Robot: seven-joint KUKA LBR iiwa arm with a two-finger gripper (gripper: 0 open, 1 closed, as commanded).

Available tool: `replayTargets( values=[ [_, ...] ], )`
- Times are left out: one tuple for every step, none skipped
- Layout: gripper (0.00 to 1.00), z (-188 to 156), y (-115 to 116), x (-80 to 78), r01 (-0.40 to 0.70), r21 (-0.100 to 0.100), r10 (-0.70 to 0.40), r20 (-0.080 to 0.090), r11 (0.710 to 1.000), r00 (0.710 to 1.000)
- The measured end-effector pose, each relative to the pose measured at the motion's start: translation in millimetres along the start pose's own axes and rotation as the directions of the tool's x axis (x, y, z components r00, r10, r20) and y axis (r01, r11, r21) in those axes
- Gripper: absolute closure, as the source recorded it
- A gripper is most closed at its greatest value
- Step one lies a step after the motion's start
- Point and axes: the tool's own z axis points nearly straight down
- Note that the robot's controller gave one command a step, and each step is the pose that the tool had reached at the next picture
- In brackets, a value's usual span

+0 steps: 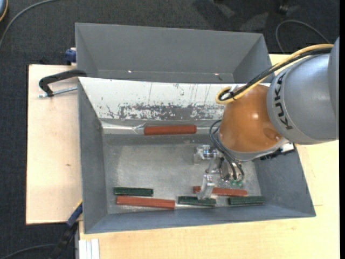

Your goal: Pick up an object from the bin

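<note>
**Grey metal bin (90,166), viewed from above, with the arm (308,99) reaching in over the right edge.** The orange wrist cover (245,127) is hiding part of the floor beside the right wall. Cables and metal parts below the cover are crowding the gripper (207,189), so it cannot be told whether it is open or closed.

The gripper is hanging low over the floor near the front right corner, at the left end of the short red bar (229,191). It cannot be told whether it is touching that bar or the middle green bar (197,200) lying just in front of it.

Six flat, straight, slender bars are lying in the bin, three red and three dark green:
- The far red bar (170,129) is lying along the foot of the far wall, well apart from the others.
- The long red bar (145,202) is lying along the front wall toward the left corner, with the left green bar (133,191) just behind it.
- The right green bar (245,200) is lying by the front wall nearest the right corner, just in front of the short red bar.

The floor is looking matte and scuffed, and the far wall is showing dark speckles and scratches.
</note>
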Motion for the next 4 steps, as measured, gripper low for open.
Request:
replayTargets(
  values=[
    [0.0, 16.4, -37.8, 1.6, 0.012, -0.003, -0.012, 0.005, 1.0, 1.0],
    [1.0, 15.9, -35.1, 1.6, 0.016, -0.005, -0.016, 0.005, 1.0, 1.0],
    [1.0, -112.3, -17.1, -4.9, 0.031, -0.004, -0.031, 0.02, 1.0, 0.999],
    [1.0, -249.8, -27.8, -33.0, 0.362, 0.003, -0.362, 0.02, 0.932, 0.932]
  ],
)
